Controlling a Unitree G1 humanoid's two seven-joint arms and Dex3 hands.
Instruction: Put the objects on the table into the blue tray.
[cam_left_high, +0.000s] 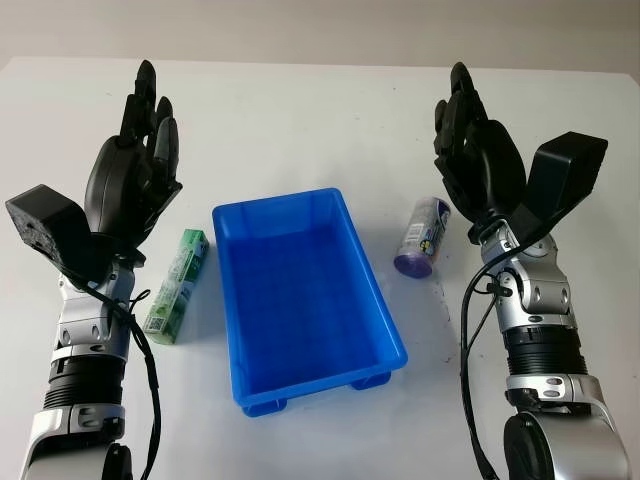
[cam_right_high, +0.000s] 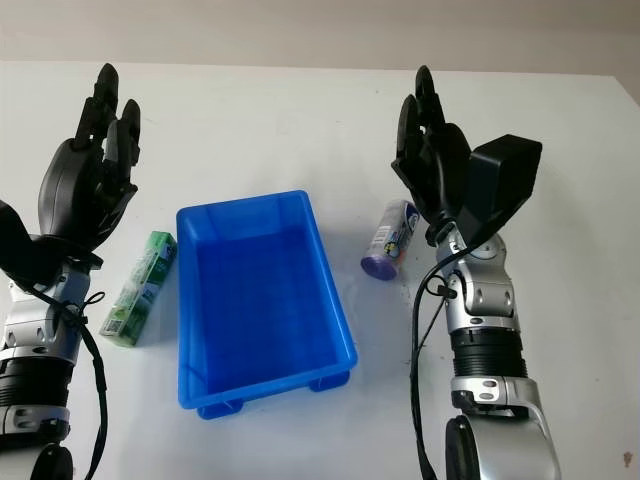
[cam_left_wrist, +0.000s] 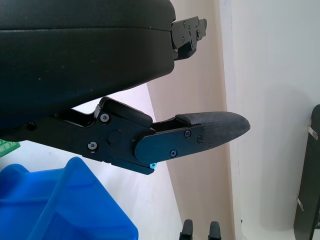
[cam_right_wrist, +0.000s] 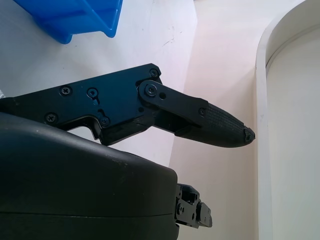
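Sitting mid-table, the blue tray (cam_left_high: 300, 300) holds nothing; green box (cam_left_high: 177, 285) and purple bottle (cam_left_high: 424, 237) flank it, beside the raised, open left hand (cam_left_high: 135, 175) and right hand (cam_left_high: 480, 160). Wrist views catch tray corners.

Left hand (cam_left_high: 130, 180) raised, nearly level, open, fingers (cam_left_high: 150, 110) pointing forward and away, holding nothing. Right hand (cam_left_high: 480, 160) likewise raised and open, fingers (cam_left_high: 458, 100) extended forward, nothing between them. Both forearms reaching forward behind the fingers, wrists straight.
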